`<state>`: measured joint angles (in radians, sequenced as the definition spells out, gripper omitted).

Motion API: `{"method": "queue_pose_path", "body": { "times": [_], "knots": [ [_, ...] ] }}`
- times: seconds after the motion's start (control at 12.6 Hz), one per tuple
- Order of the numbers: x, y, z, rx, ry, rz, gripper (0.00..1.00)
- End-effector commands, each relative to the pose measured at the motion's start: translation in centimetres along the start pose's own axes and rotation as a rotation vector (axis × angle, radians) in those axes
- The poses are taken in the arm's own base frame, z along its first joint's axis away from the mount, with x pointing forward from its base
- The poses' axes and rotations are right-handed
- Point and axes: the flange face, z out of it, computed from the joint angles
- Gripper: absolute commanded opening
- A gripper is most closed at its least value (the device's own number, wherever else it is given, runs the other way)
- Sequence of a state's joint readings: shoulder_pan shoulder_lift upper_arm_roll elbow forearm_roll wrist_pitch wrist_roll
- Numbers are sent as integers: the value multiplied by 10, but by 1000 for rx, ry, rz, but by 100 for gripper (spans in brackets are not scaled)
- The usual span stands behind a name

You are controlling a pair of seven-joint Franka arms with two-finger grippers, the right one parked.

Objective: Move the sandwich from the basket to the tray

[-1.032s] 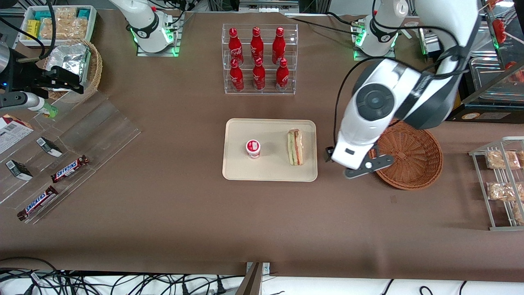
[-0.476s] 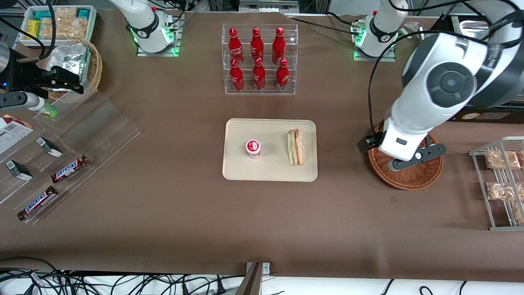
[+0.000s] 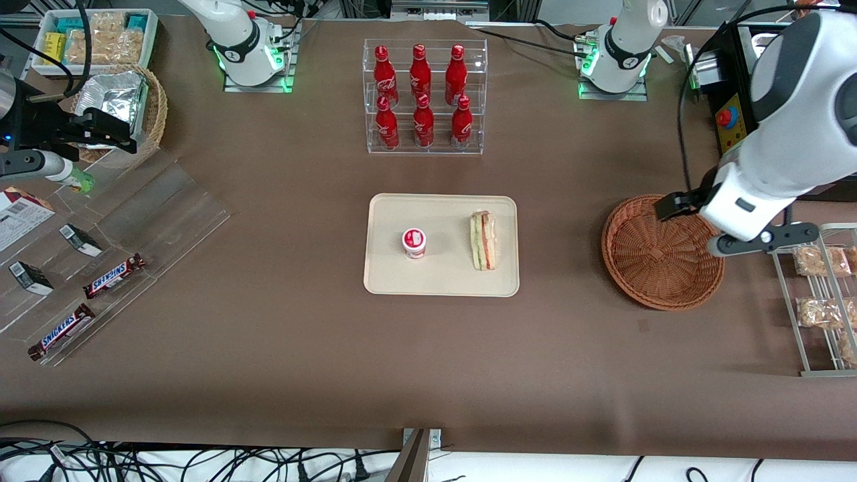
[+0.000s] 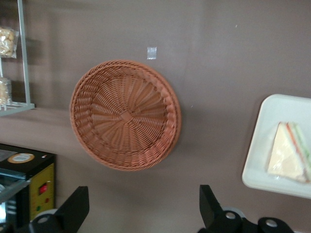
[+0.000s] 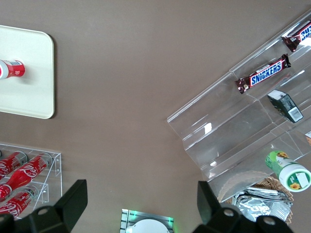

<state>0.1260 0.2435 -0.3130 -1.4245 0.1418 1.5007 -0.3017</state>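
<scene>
Sandwich [image 3: 483, 240] lies on cream tray [image 3: 388, 274], beside small red-and-white cup [image 3: 414, 243]; wicker basket [image 3: 662, 252] empty, toward working arm's end of surface

Gripper [image 4: 141, 213] high above surface near basket rim; fingers [image 4: 75, 208] spread wide, nothing held

Judgement: placement looks complete, step in hand is retreat

To do well: keep height, steer clear of basket and wire snack rack [image 3: 813, 301], leave tray undisturbed

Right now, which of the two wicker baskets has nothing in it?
The reddish-brown basket below the open gripper, beside the tray holding the sandwich. The paler one holds a foil packet.
</scene>
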Motion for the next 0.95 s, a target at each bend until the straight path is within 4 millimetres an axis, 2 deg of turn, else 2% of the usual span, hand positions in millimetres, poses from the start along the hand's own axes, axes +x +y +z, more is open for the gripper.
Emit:
{"method": "queue_pose_path", "body": {
  "times": [0.0, 0.24, 0.48, 0.87],
  "knots": [
    [-22, -46, -18, -44, -12, 106, 100],
    [-34, -73, -34, -48, -8, 203, 100],
    [-37, -65, -39, -105, 0, 242, 100],
    [-31, -64, -40, -117, 40, 243, 100]
  ]
}}
